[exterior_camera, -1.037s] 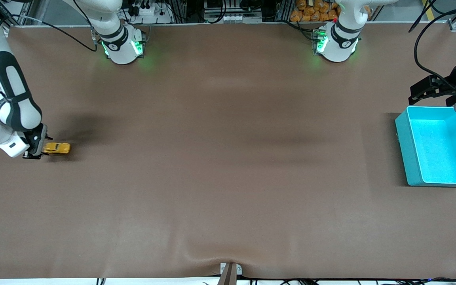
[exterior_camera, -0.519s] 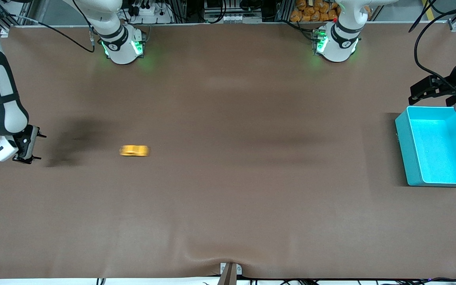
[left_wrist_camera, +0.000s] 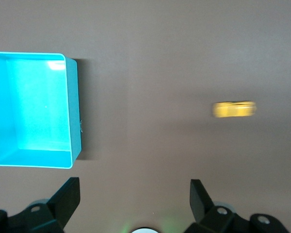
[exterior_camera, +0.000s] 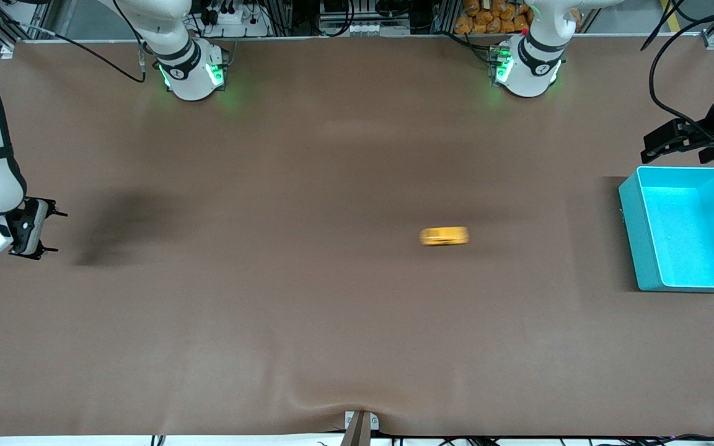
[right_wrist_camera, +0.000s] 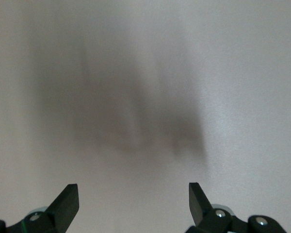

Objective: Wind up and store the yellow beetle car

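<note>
Yellow car point(exterior_camera: 444, 236) blurred on bare brown mat point(exterior_camera: 332, 322), well short of turquoise bin point(exterior_camera: 642, 248). Left gripper point(exterior_camera: 667, 141) over mat beside bin, right gripper point(exterior_camera: 53, 232) at mat's other end; both wide open, empty.

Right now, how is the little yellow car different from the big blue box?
The yellow beetle car is tiny and yellow-orange; the turquoise bin is far bigger and blue-green. The car looks smeared, as if rolling over the open table; the bin looks sharp and sits at the left arm's end. Both rest on the brown table, untouched by either gripper.
</note>
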### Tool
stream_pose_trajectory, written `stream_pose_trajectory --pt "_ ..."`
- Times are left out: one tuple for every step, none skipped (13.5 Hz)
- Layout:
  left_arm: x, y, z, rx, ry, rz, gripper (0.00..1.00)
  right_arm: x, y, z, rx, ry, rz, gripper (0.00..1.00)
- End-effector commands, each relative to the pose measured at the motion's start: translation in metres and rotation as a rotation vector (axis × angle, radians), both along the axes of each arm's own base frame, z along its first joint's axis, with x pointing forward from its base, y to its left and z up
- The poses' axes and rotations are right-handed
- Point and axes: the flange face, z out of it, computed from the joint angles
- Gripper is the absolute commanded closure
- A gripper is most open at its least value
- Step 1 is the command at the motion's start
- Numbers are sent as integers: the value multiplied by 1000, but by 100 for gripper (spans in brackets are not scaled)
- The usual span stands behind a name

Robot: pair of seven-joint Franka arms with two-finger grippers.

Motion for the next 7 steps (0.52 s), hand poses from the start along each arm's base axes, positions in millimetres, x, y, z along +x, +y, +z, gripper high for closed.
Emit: stream_pose_trajectory --pt "-6 2 -1 18 15 22 0 4 0 3 10 1 -28 0" --pt "-6 0 -3 18 20 40 0 6 2 5 10 -1 -28 0" --pt "-6 0 -6 20 26 60 0 7 2 6 13 5 -28 0" --pt "-6 0 -7 21 29 69 0 8 2 10 15 6 -34 0" --pt "-6 0 -9 21 33 66 0 11 4 14 28 10 -46 0" --pt "-6 1 -16 23 47 72 0 16 8 21 50 11 -59 0" --pt "-6 1 -21 24 57 76 0 22 13 29 65 7 -60 0"
